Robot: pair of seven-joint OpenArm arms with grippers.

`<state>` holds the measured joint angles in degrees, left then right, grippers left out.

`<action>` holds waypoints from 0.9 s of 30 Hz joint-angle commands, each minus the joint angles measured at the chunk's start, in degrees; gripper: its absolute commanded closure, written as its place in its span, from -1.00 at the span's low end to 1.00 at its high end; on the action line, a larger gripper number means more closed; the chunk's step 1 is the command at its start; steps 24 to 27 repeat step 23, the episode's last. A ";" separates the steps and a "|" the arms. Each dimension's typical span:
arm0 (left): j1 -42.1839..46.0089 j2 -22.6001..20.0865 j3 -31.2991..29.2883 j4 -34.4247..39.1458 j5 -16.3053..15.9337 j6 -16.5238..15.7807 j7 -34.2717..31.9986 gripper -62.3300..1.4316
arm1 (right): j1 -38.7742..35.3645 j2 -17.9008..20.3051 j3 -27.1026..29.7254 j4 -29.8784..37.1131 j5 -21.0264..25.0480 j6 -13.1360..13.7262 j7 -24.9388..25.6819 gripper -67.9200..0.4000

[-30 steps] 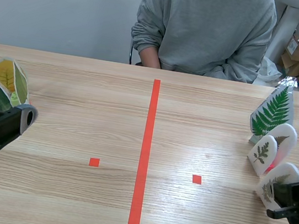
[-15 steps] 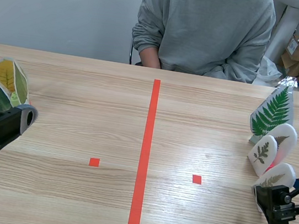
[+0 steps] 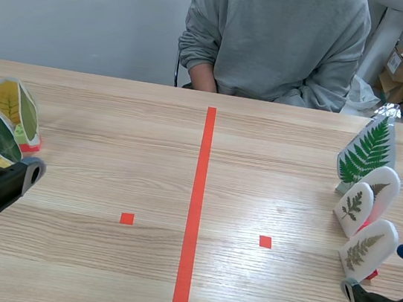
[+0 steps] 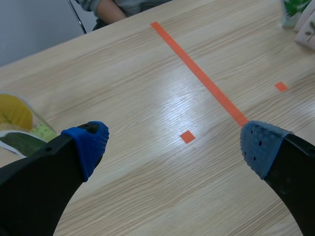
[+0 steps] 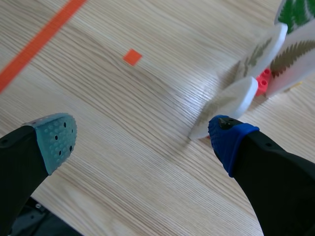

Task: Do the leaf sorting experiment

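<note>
Table [image 3: 114, 131]: pale wood grain, flat, under both jaws.
Person [image 3: 277, 41]: grey sweatshirt, seated across the table, far ahead of both jaws.
Left jaws: spread wide, holding nothing; blue dotted pads [image 4: 91, 142].
Right jaws: spread wide, holding nothing; one pad grey-green, one blue.
Fern card [image 3: 369, 152]: tall, pointed, glossy, upright; farthest ahead of the right jaws.
White leaf cards [image 3: 367, 251]: rounded ovals with pressed sprigs, on a red studded brick [image 5: 262, 83]; nearest one just ahead of the right jaws' blue pad.
Yellow and green leaf cards [image 3: 9, 101]: glossy cut-outs, upright, beside the left jaws.
</note>
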<state>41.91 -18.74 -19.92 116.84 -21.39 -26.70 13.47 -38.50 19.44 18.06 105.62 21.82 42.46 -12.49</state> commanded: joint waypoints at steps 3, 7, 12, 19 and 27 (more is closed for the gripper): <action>0.11 -0.04 -0.09 -1.20 -0.37 -0.04 -3.08 -0.84 | -2.62 0.74 1.99 4.55 2.99 0.26 0.42 -0.63; 0.11 -0.68 -0.09 -4.74 -0.42 -0.09 -5.84 -0.84 | -3.48 1.05 2.75 8.72 4.35 0.26 -0.07 -0.63; 0.31 -2.25 -0.09 -5.79 -0.44 -0.17 -6.34 -0.84 | -3.43 1.66 3.65 11.28 7.21 0.26 -0.48 -0.63; 0.81 -3.93 -0.13 -5.79 -0.48 -1.44 -7.43 -0.84 | -3.41 2.16 5.11 11.45 11.69 0.26 -0.66 -0.63; 0.76 -4.02 -0.13 -5.79 -0.66 -1.38 -7.67 -0.84 | -3.41 2.16 5.11 11.45 11.65 0.26 -0.68 -0.63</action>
